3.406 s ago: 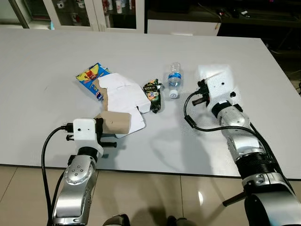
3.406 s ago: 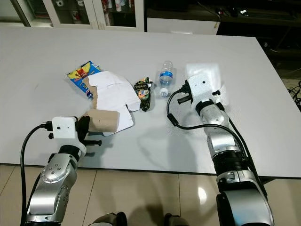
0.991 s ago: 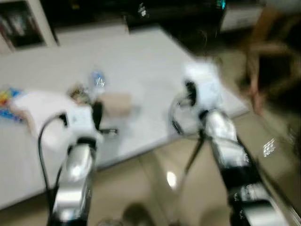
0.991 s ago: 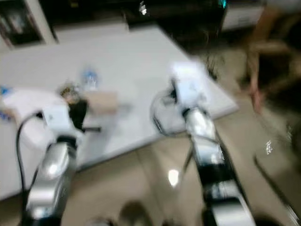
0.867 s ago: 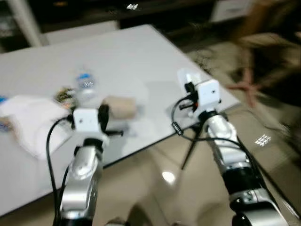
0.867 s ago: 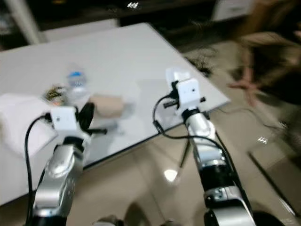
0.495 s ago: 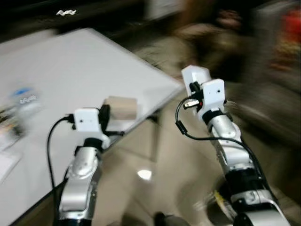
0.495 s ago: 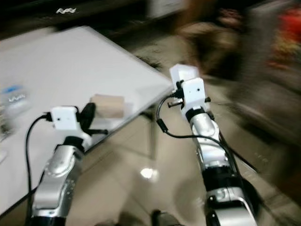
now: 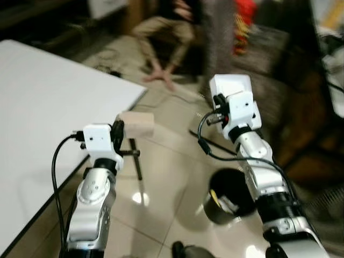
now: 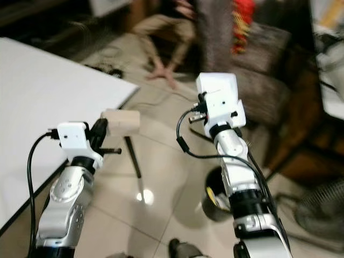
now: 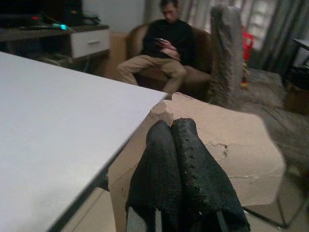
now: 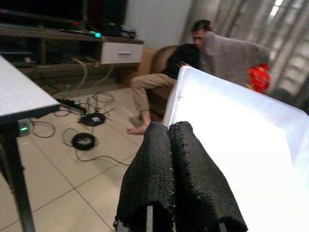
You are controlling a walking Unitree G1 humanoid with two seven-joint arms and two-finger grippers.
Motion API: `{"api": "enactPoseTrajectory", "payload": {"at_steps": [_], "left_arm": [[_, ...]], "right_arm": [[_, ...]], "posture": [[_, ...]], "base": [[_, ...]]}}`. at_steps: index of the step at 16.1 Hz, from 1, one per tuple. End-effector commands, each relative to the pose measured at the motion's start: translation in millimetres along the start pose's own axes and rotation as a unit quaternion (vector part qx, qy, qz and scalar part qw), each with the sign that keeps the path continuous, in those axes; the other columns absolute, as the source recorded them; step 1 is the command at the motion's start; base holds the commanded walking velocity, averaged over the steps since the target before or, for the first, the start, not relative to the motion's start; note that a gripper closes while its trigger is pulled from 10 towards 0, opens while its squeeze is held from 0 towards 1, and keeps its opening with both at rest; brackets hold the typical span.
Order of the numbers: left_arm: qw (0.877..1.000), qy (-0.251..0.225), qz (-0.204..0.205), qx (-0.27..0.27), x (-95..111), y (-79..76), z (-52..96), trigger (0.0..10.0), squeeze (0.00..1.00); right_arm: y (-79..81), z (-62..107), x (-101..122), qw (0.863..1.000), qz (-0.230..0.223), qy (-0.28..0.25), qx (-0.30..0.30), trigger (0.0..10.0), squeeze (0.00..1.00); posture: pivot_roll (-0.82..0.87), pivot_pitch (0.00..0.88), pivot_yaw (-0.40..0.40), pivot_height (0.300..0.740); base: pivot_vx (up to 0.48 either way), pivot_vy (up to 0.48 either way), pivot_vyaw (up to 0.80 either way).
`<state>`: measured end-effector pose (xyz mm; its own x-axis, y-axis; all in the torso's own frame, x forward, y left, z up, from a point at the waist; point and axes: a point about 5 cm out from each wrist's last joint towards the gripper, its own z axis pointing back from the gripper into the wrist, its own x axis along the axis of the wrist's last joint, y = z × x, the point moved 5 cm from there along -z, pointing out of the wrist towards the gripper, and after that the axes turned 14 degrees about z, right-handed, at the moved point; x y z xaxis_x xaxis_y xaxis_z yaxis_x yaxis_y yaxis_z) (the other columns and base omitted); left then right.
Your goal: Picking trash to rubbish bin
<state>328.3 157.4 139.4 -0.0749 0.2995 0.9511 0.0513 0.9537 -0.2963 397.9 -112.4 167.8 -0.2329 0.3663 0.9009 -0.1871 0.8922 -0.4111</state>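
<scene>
Two end effectors now hang over tiled floor [image 9: 161,177] rather than over the desk [image 9: 37,123]: since half a second ago the whole view has swung, so the desk's corner sits at nine o'clock and a black rubbish bin [image 9: 228,200] has come into sight at five o'clock, under the right arm. The left end effector [image 11: 179,159] has its black fingers pressed together on a crumpled brown cardboard piece [image 9: 136,123], held up in the air just past the desk's edge. The right end effector [image 12: 170,159] likewise pinches a white box [image 9: 230,86], raised near the centre of the head view, well above the bin. At twelve o'clock a person [image 11: 166,50] sits in an armchair.
</scene>
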Motion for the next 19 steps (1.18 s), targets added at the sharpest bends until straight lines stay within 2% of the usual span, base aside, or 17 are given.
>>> {"api": "enactPoseTrajectory", "payload": {"at_steps": [1,11,14,16,19], "left_arm": [[1.0,0.01,0.007,0.002,-5,0.6,0.1,10.0,0.0],[1.0,0.011,0.005,0.012,-5,7.6,-1.2,10.0,0.0],[1.0,0.019,0.005,0.017,-10,10.2,-0.6,10.0,0.0],[0.999,0.042,0.009,0.026,-25,19.4,0.8,10.0,0.0],[0.997,0.066,0.006,0.03,-39,27.0,1.8,10.0,0.0]], "right_arm": [[-2.1,-0.8,2,1.0,0.0,-0.001,0.0,10.0,0.0],[-0.2,-1.1,1,1.0,-0.001,0.001,0.004,10.0,0.0],[7.7,0.2,-8,1.0,-0.005,0.013,0.018,10.0,0.0],[21.3,2.4,-26,0.998,-0.013,0.045,0.036,10.0,0.0],[28.5,5.5,-43,0.996,-0.024,0.075,0.041,10.0,0.0]], "posture": [[-0.05,0.099,0.002,0.74],[-0.04,0.104,0.001,0.74],[-0.04,0.104,0.002,0.74],[-0.04,0.104,0.0,0.74],[-0.04,0.109,0.0,0.74]], "base": [[0.0,0.0,-0.8],[0.0,0.0,-0.8],[0.0,0.0,0.0],[0.0,0.0,0.0],[0.0,0.0,0.0]]}}
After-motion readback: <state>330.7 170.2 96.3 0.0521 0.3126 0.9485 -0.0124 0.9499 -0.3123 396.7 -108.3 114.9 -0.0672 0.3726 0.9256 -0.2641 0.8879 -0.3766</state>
